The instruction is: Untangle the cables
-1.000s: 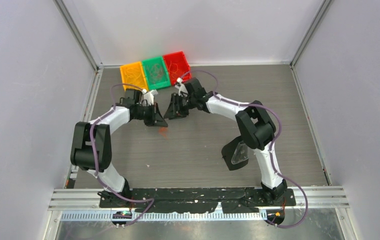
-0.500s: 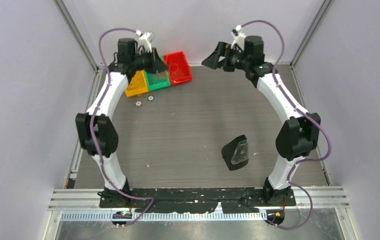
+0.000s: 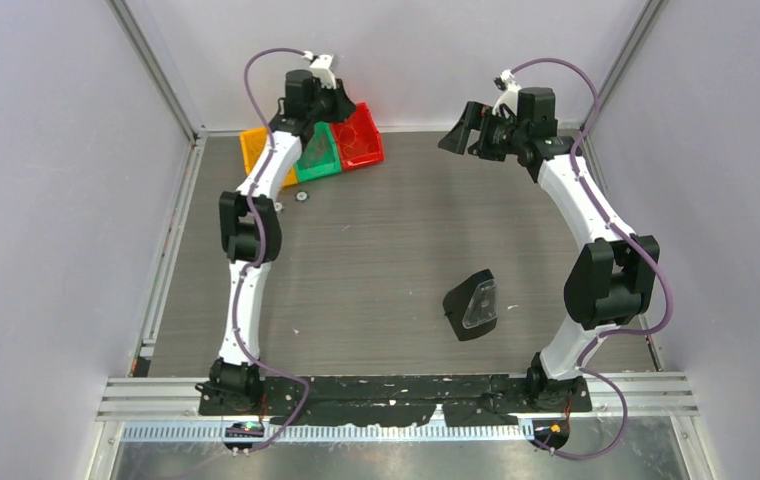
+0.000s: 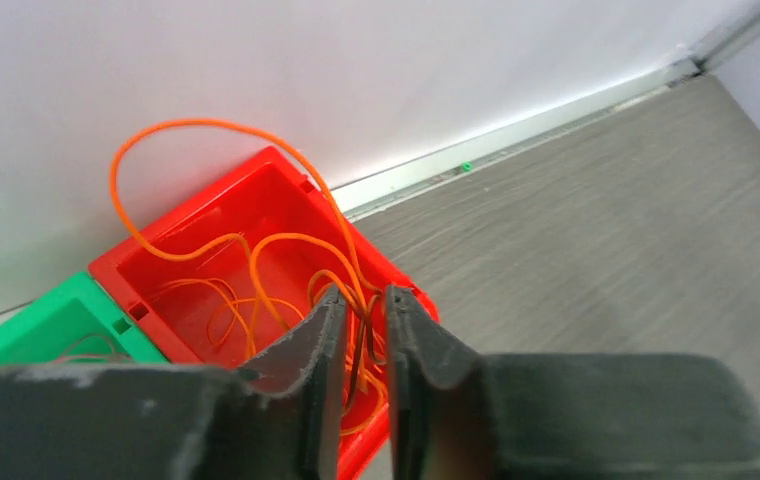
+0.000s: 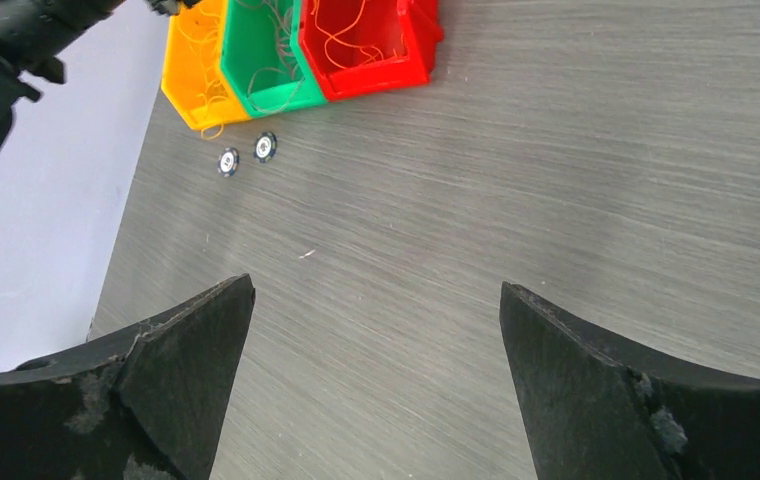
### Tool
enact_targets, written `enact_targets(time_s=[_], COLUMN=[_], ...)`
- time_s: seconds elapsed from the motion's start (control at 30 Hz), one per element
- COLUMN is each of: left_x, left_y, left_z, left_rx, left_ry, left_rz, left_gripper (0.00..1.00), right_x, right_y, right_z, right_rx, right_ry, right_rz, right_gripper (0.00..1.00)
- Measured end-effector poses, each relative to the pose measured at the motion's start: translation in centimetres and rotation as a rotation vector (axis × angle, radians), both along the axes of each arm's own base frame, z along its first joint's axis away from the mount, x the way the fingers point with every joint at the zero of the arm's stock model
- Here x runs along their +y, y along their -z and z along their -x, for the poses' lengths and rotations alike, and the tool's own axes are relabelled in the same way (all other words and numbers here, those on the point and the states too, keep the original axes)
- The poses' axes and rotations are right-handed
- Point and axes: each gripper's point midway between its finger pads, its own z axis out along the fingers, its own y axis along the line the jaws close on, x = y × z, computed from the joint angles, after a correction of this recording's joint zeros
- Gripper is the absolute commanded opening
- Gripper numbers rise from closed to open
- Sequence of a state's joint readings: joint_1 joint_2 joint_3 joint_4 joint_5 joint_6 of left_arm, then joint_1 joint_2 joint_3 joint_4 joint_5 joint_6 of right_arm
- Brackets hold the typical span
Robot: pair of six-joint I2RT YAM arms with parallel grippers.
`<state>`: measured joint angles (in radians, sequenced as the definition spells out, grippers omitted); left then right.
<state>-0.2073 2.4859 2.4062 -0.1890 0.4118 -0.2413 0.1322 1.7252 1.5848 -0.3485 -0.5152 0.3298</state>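
Observation:
An orange cable (image 4: pixel 166 125) hangs in the air at my left gripper's fingertips, above the red bin (image 4: pixel 281 160). My left gripper (image 4: pixel 364 292) hangs over that bin. Its jaws stand a narrow gap apart, and thin orange strands run loosely through the gap without being pinched. In the top view the left gripper (image 3: pixel 344 100) is high at the back wall above the red bin (image 3: pixel 361 135). My right gripper (image 5: pixel 376 285) is wide open and empty, raised at the back right (image 3: pixel 453 130). More thin cables fill the green bin (image 5: pixel 261 50) and the orange bin (image 5: pixel 196 70).
Two small round discs (image 3: pixel 278 207) (image 3: pixel 301 196) lie on the table in front of the bins. A black holder with a clear insert (image 3: pixel 471 305) sits at mid-right. Walls and metal rails close off the back and sides.
Both grippers left the table centre and rose to the back. The left one then swung from the green bin to the red bin and parted its jaws slightly. The right one opened wide.

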Motion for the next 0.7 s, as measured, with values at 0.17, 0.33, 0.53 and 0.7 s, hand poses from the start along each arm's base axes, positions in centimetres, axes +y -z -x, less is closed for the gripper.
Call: enact_targets(time_s=[0.17, 0.33, 0.53, 0.7], left_x=[-0.1, 0.0, 0.9, 2.2], left_y=[3.6, 3.9, 1.2, -5.7], left_z=[-2.5, -3.1, -2.0, 1.4], left_rx=[-0.033, -0.062, -0.087, -0.122], left_ry=[-0.063, -0.085, -0.092, -0.073], left_rz=[-0.035, -0.051, -0.051, -0.094], left_gripper=[0.56, 0.71, 0.99, 1.0], right_x=[-0.1, -0.1, -0.1, -0.4], right_y=[0.9, 0.9, 0.9, 1.2], right_z=[0.4, 0.4, 0.4, 0.4], right_rx=[0.024, 0.024, 0.019, -0.001], right_ry=[-0.004, -0.006, -0.01, -0.026], right_rz=[0.013, 0.014, 0.019, 0.058], right_gripper=[1.0, 1.0, 1.0, 0.95])
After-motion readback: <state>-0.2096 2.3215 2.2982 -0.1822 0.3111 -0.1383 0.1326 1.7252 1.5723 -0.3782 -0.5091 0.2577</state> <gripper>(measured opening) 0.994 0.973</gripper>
